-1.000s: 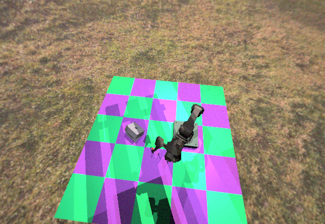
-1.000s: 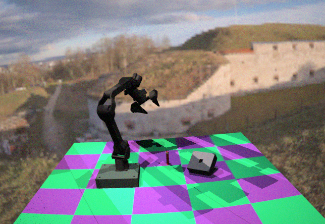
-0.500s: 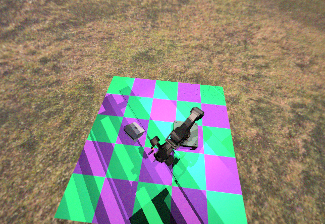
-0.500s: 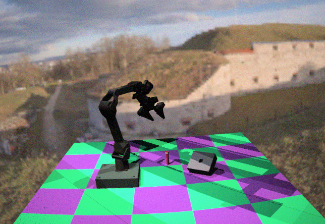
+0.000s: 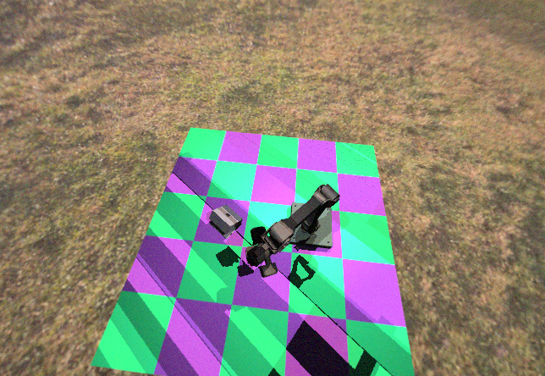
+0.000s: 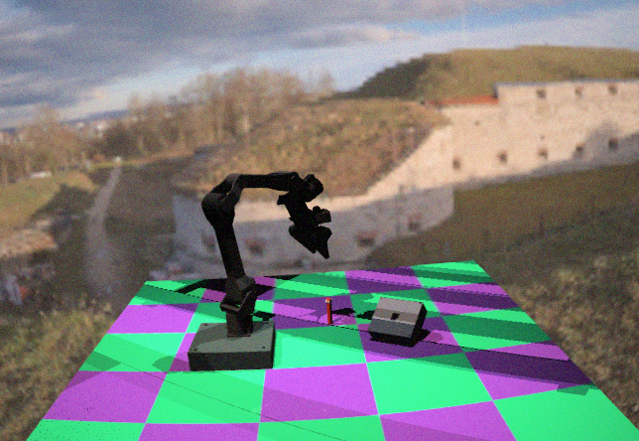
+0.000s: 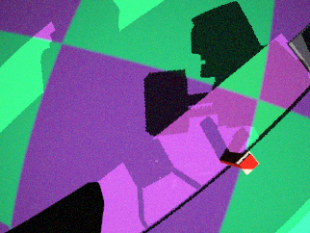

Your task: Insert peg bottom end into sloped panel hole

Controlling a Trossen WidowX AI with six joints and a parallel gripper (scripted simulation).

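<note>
A small red peg (image 6: 328,310) (image 7: 244,162) stands upright on the checkered table, just left of the grey sloped panel (image 6: 397,319) (image 5: 225,220). The panel has one small dark hole (image 6: 394,315) in its face. Only a corner of the panel (image 7: 301,47) shows at the right edge of the wrist view. My gripper (image 6: 320,245) (image 5: 262,262) is open and empty. It hangs high above the table, tilted downward, roughly over the peg. In the top view the arm hides the peg. One dark finger (image 7: 54,231) shows at the lower left of the wrist view.
The arm's base plate (image 6: 231,351) (image 5: 323,230) stands on the green and purple checkered table (image 6: 439,388) (image 5: 198,327). Dark shadows of the arm and panel fall across the table. Grass surrounds the table edges.
</note>
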